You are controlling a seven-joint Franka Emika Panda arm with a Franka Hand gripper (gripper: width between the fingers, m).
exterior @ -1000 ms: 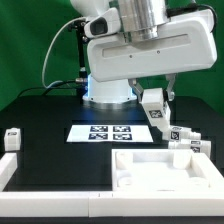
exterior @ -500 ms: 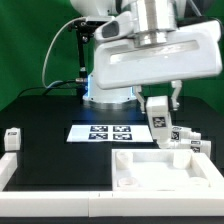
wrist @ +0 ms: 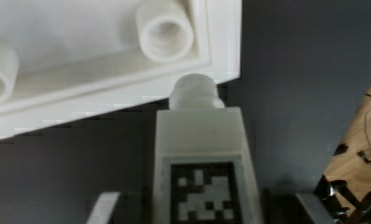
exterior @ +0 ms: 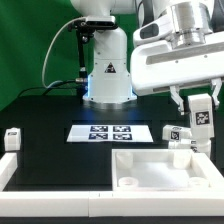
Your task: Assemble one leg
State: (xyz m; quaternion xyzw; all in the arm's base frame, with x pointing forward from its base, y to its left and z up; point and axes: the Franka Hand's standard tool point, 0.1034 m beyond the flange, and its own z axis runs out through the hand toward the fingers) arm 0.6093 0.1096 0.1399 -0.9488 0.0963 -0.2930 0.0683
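My gripper (exterior: pixel 200 104) is shut on a white leg (exterior: pixel 201 113) with a black-and-white tag and holds it upright above the table at the exterior view's right. It hangs over the far right corner of the white square tabletop (exterior: pixel 130 176). In the wrist view the leg (wrist: pixel 203 140) runs out from between the fingers (wrist: pixel 107 206), its rounded tip beside the tabletop's rim (wrist: pixel 93 90), which has round sockets. More legs (exterior: pixel 178 134) lie just behind the tabletop at the right. Another tagged piece (exterior: pixel 13 138) sits at the left.
The marker board (exterior: pixel 112 132) lies flat on the black mat in the middle, in front of the robot base (exterior: pixel 108 80). A long white bar (exterior: pixel 40 192) edges the mat at the front.
The arm has moved toward the exterior view's right, carrying the leg from near the marker board to above the tabletop's far right corner.
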